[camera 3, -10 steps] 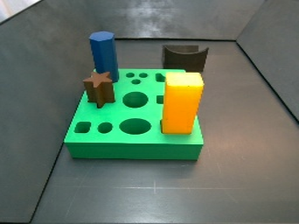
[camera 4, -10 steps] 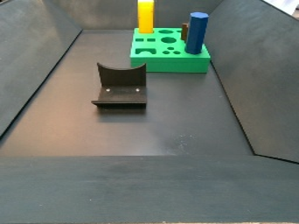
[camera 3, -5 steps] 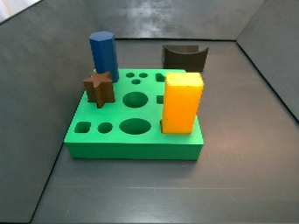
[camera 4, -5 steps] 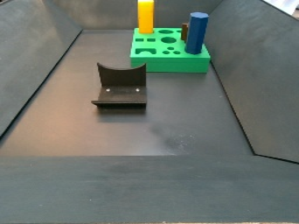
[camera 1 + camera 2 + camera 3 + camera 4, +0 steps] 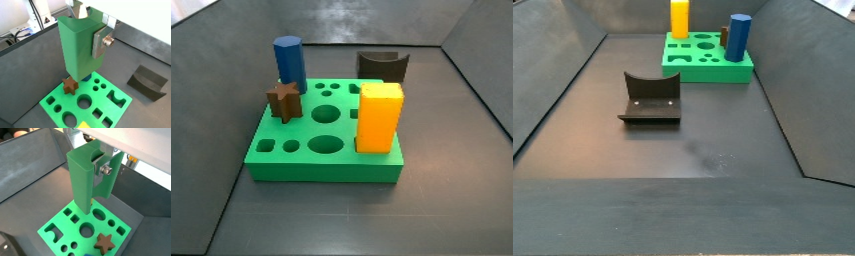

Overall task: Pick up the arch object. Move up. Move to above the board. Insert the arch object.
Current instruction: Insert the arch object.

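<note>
My gripper (image 5: 85,42) is shut on the arch object (image 5: 77,50), a tall, narrow, dull green block with a curved cutout at its upper end. One silver finger (image 5: 100,44) presses on its side. In the second wrist view the gripper (image 5: 93,170) holds the arch object (image 5: 81,183) with a finger (image 5: 100,167) inside the cutout. The block hangs upright, high above the bright green board (image 5: 72,103), which also shows in the second wrist view (image 5: 70,225). Neither the gripper nor the arch object appears in the side views, where the board (image 5: 318,165) (image 5: 714,70) sits on the floor.
On the board stand a blue prism (image 5: 289,60) (image 5: 738,35), an orange block (image 5: 380,118) (image 5: 680,18) and a brown star (image 5: 283,98) (image 5: 70,85) (image 5: 103,243). The dark fixture (image 5: 649,97) (image 5: 382,65) (image 5: 148,82) stands on the floor beside the board. Grey walls enclose the floor.
</note>
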